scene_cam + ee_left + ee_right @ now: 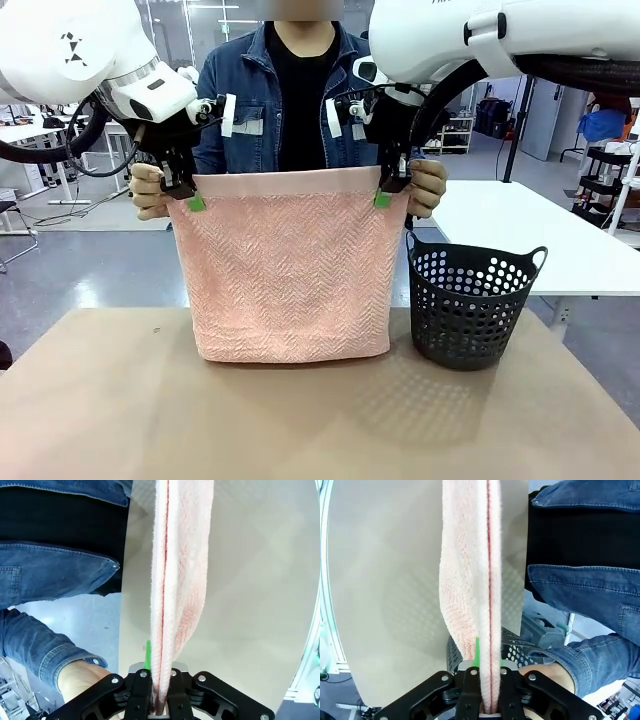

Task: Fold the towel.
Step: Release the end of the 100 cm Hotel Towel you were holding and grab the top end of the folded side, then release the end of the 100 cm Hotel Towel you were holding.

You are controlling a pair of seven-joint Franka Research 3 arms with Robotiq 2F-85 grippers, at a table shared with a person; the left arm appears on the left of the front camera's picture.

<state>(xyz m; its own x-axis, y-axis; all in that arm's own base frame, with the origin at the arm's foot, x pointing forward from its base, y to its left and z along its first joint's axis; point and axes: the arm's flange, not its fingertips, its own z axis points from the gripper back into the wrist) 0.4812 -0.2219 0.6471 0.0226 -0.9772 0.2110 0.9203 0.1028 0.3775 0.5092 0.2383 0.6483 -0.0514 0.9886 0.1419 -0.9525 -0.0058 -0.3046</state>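
Front view has the towel hanging doubled just left of the basket, its bottom fold resting on the table. We pinch its top corners, with the left gripper and the right gripper both clamped on the edge band. The person's hands sit beside them. We judge that level corners and even tension matter most for a square fold.

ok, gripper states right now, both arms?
Left gripper: shut on the towel, top corner.
Right gripper: shut on the towel, other top corner.
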